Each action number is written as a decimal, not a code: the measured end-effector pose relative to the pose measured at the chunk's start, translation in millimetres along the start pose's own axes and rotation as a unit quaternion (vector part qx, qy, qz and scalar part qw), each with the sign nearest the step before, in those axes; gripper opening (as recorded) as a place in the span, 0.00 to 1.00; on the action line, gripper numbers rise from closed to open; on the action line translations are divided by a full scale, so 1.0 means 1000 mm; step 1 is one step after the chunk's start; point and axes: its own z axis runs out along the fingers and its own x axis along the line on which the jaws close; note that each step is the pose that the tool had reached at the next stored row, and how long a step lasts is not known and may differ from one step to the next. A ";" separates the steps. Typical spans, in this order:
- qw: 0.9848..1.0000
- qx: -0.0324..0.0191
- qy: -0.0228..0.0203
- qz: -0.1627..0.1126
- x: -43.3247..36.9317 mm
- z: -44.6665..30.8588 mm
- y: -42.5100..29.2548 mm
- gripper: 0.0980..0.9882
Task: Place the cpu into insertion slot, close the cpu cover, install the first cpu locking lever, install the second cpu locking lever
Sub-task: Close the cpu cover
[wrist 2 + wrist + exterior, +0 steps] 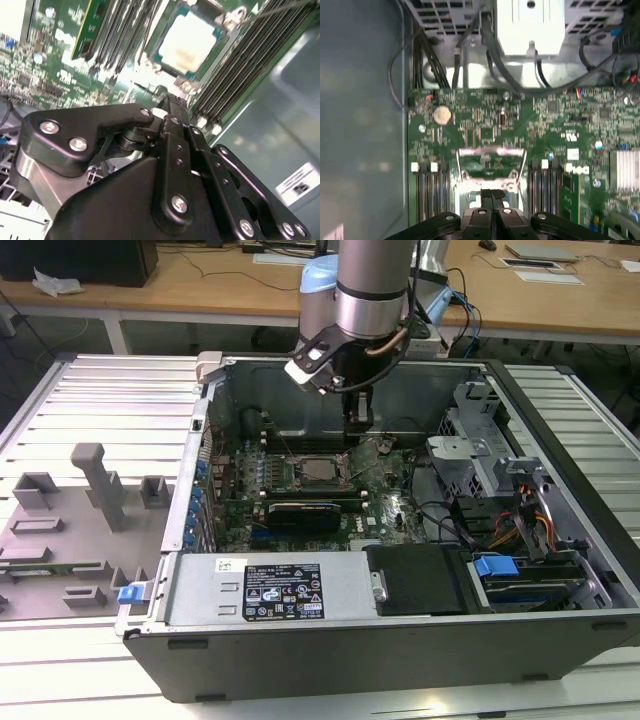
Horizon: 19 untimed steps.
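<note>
The pale silver cpu [192, 42] lies flat in the insertion slot [296, 473], with the silvery cpu cover [491, 151] tilted up open.

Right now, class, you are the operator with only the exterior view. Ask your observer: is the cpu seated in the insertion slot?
Observer: Yes; the second wrist view shows the cpu lying flat in the insertion slot, top uncovered.
Operator: Is the cpu cover shut?
Observer: No; in the first wrist view the cpu cover stands raised.
Operator: And the gripper?
Observer: The gripper is shut and empty, close to that cover.
</note>
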 end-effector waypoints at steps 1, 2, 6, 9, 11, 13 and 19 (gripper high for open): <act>1.000 0.000 0.000 0.000 0.0001 0.0001 0.0031 0.01; 1.000 0.000 0.000 0.000 0.0002 0.0002 0.0072 0.01; 1.000 0.000 0.000 0.000 0.0005 0.0006 0.0221 0.01; 1.000 0.000 0.000 0.000 0.0007 0.0009 0.0315 0.01; 1.000 0.000 0.000 0.000 0.0008 0.0011 0.0405 0.01; 1.000 0.001 0.000 0.000 0.0010 0.0016 0.0493 0.01; 1.000 0.001 0.000 0.000 0.0009 0.0185 0.0519 0.01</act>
